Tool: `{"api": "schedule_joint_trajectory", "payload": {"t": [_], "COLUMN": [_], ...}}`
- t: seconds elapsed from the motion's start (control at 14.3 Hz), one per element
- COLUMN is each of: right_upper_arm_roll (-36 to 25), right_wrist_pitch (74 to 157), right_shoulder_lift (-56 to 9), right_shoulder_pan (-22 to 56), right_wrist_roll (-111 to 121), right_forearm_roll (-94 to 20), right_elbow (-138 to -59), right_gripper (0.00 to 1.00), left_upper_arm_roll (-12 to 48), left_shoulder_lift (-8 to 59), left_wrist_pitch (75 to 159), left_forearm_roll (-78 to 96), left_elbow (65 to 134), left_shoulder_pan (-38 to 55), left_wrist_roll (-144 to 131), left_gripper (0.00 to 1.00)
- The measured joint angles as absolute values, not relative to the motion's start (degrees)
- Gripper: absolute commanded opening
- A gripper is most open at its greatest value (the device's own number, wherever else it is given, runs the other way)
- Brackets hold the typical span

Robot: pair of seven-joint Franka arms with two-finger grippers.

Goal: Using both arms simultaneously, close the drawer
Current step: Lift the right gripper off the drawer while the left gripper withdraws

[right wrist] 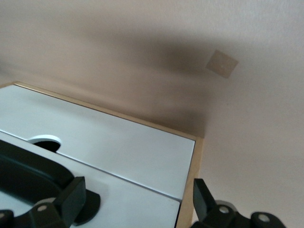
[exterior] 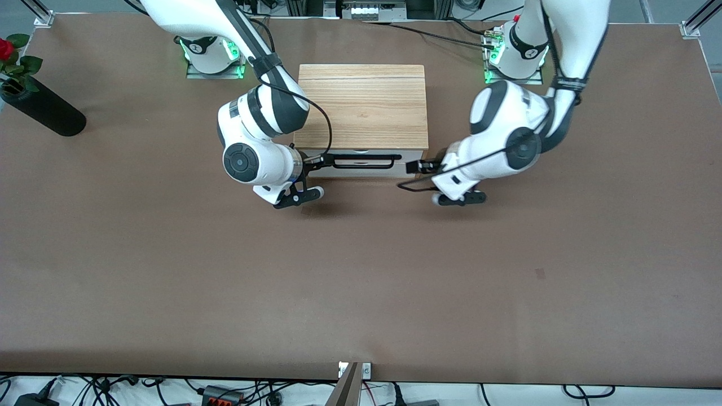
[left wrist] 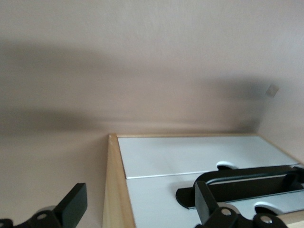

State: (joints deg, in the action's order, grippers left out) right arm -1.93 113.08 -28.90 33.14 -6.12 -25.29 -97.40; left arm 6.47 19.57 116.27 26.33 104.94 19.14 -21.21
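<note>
The light-wood cabinet (exterior: 361, 104) stands between the two arm bases. Its drawer (exterior: 412, 155), a white front with a black bar handle (exterior: 364, 162), sits flush with the cabinet, and its inside is hidden. My right gripper (exterior: 316, 160) is open at the end of the drawer front toward the right arm. In the right wrist view its fingers (right wrist: 73, 197) straddle the drawer front (right wrist: 133, 204) and the cabinet's side edge. My left gripper (exterior: 414, 167) is open at the drawer's other end. In the left wrist view it (left wrist: 137, 209) likewise straddles the edge, one finger beside the handle (left wrist: 247, 187).
A plain white panel (left wrist: 199, 154) lies below the drawer front. A black vase (exterior: 42, 110) with a red rose lies at the right arm's end of the table. Brown table (exterior: 361, 282) spreads nearer the front camera. Cables run along its near edge.
</note>
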Motion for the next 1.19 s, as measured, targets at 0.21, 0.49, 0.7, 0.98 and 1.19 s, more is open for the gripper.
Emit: {"api": "schedule_joint_trajectory", "payload": {"t": [0.21, 0.49, 0.7, 0.98, 1.19], "right_upper_arm_roll": [-3.2, -7.5, -8.3, -10.5, -15.4], "right_wrist_pitch": [113.0, 108.6, 104.7, 98.9, 90.0], "right_shoulder_lift": [-28.3, -24.9, -21.0, -15.3, -11.6], "right_shoulder_pan": [32.8, 32.0, 30.9, 29.1, 28.5], "right_wrist_roll": [-6.0, -5.8, -5.7, -5.7, -5.6], "right_forearm_roll": [-25.2, -18.1, -10.1, -1.9, -1.4], "right_elbow": [-93.7, -90.4, -89.9, -89.2, -84.6], "right_gripper": [1.0, 1.0, 1.0, 1.0, 1.0], "left_upper_arm_roll": [6.4, 6.0, 5.8, 5.7, 5.6], "left_shoulder_lift": [19.2, 19.2, 19.2, 19.2, 19.2], "left_wrist_pitch": [115.5, 115.4, 110.2, 98.8, 93.6], "left_forearm_roll": [23.0, 19.1, 14.3, 10.3, 9.7], "left_elbow": [103.4, 101.0, 95.2, 86.4, 82.5], "left_shoulder_pan": [17.7, 16.1, 12.5, 7.7, 4.5], "left_wrist_roll": [-21.2, -21.6, -21.6, -21.6, -19.5], "left_gripper": [1.0, 1.0, 1.0, 1.0, 1.0]}}
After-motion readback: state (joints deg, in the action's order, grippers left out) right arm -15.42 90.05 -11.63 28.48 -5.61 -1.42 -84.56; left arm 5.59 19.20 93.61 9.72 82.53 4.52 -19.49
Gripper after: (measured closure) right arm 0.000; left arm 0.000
